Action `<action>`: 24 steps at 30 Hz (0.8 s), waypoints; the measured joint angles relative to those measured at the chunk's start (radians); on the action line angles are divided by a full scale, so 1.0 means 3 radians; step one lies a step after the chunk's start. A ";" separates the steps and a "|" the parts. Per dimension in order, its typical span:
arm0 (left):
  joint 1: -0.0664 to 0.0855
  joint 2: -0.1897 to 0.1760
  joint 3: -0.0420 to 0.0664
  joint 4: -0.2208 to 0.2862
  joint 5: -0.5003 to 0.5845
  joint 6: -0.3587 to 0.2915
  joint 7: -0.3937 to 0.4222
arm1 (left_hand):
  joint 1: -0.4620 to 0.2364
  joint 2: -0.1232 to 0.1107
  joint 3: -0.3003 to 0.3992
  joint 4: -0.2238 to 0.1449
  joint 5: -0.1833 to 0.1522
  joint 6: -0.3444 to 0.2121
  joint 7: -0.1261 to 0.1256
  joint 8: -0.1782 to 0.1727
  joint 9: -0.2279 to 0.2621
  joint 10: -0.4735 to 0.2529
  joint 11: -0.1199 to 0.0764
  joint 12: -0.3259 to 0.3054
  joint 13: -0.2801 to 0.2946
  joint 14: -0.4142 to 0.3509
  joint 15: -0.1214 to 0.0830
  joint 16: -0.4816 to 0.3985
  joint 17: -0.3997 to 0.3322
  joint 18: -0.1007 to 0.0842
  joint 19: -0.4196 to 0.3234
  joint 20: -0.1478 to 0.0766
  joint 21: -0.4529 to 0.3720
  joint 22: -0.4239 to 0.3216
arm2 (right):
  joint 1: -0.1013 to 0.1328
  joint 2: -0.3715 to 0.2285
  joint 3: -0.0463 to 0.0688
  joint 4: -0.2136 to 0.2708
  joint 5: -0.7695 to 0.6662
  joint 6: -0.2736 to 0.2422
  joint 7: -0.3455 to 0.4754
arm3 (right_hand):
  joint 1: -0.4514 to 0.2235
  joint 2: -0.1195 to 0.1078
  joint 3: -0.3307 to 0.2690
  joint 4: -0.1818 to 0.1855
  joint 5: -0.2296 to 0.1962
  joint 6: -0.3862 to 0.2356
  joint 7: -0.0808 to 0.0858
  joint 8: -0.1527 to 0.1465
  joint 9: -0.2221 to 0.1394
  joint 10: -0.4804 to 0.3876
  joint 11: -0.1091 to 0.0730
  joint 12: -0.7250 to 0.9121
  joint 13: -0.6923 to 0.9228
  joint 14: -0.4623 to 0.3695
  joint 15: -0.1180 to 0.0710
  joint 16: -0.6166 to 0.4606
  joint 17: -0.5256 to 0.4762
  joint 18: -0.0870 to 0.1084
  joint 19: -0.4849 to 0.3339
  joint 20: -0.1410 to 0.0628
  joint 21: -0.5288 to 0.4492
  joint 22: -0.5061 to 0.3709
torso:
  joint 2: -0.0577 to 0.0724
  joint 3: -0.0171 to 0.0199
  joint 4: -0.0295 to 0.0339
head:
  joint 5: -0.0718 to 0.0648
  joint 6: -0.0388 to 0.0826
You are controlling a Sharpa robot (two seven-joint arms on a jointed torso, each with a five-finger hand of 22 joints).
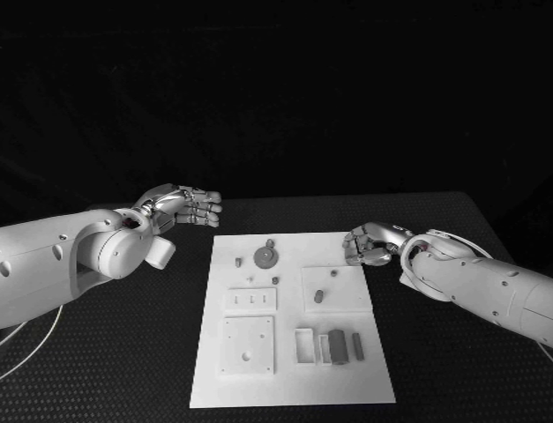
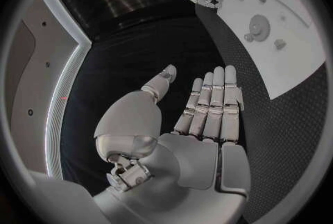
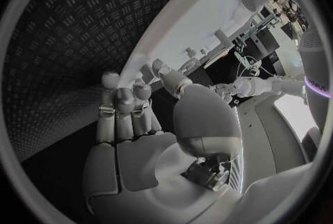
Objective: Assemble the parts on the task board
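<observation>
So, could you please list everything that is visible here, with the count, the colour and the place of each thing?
table: one, black, under everything.
task board: one, white, in the middle of the table between the two arms.
round disc part: one, grey, on the far part of the board.
small peg parts: several, grey, on the far half of the board; exact count hard to tell.
bar parts: two or three, dark grey, on the near right part of the board.
left hand: one, silver, beyond the board's far left corner, fingers apart, holds nothing.
right hand: one, silver, at the board's far right edge, fingers curled; whether it holds something is unclear.
</observation>
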 measured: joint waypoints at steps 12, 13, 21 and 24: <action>0.0000 -0.0004 0.0000 0.0002 -0.0001 0.0000 -0.0002 | 0.0000 0.0000 0.0000 0.0000 0.0000 0.0000 0.0000 0.0000 0.0000 0.0000 0.0000 0.0000 -0.0003 0.0000 0.0000 -0.0013 0.0003 -0.0002 0.0000 0.0000 0.0000 0.0000 | -0.0004 0.0002 0.0001 -0.0020 -0.0004 -0.0029 -0.0033 | -0.0001 0.0026 0.0000 0.0000 0.0000 0.0004 -0.0004 0.0000 0.0006 0.0012 -0.0012 0.0007 0.0000 0.0012 -0.0001 0.0000 0.0003 0.0000 0.0000 0.0000 0.0000 0.0000 | -0.0001 0.0003 -0.0002 | -0.0002 -0.0010; 0.0000 -0.0004 0.0000 0.0002 -0.0001 0.0001 -0.0002 | 0.0000 0.0000 0.0000 0.0000 0.0000 0.0000 0.0000 0.0000 0.0000 0.0000 0.0000 0.0000 -0.0003 0.0000 0.0000 -0.0013 0.0003 -0.0002 0.0000 0.0000 0.0000 0.0000 | -0.0004 0.0002 0.0001 -0.0020 -0.0005 -0.0030 -0.0035 | -0.0001 0.0026 0.0000 0.0000 0.0000 0.0004 -0.0004 0.0000 0.0006 0.0013 -0.0013 0.0007 0.0000 0.0016 -0.0004 0.0000 0.0003 0.0000 0.0000 0.0000 0.0000 0.0000 | -0.0001 0.0003 -0.0002 | -0.0002 -0.0011; 0.0000 -0.0004 0.0000 0.0003 -0.0001 0.0001 -0.0004 | 0.0000 0.0000 0.0000 0.0000 0.0000 0.0000 0.0000 0.0000 0.0000 0.0000 0.0000 0.0000 -0.0002 0.0000 0.0000 -0.0012 0.0006 -0.0002 0.0000 0.0000 0.0000 0.0000 | -0.0006 0.0014 0.0002 -0.0025 -0.0007 -0.0034 -0.0043 | -0.0001 0.0026 0.0000 0.0000 0.0000 0.0015 -0.0015 0.0000 0.0007 0.0018 -0.0018 0.0007 -0.0003 0.0005 -0.0019 0.0008 0.0003 0.0000 0.0000 0.0000 0.0000 0.0000 | -0.0002 0.0004 -0.0002 | -0.0005 -0.0015; 0.0000 -0.0004 0.0000 0.0003 -0.0001 0.0001 -0.0004 | 0.0000 0.0000 0.0000 0.0000 0.0000 0.0000 0.0000 0.0000 -0.0001 0.0000 0.0000 0.0000 -0.0002 0.0000 0.0000 -0.0013 0.0006 -0.0003 0.0000 0.0000 0.0000 0.0002 | -0.0009 0.0019 0.0003 -0.0025 -0.0007 -0.0038 -0.0043 | -0.0001 0.0026 0.0000 0.0000 0.0000 0.0015 -0.0015 0.0012 0.0010 0.0018 -0.0018 0.0007 -0.0003 0.0005 -0.0019 0.0013 0.0002 0.0000 0.0000 0.0000 0.0000 0.0000 | -0.0002 0.0004 -0.0002 | -0.0006 -0.0017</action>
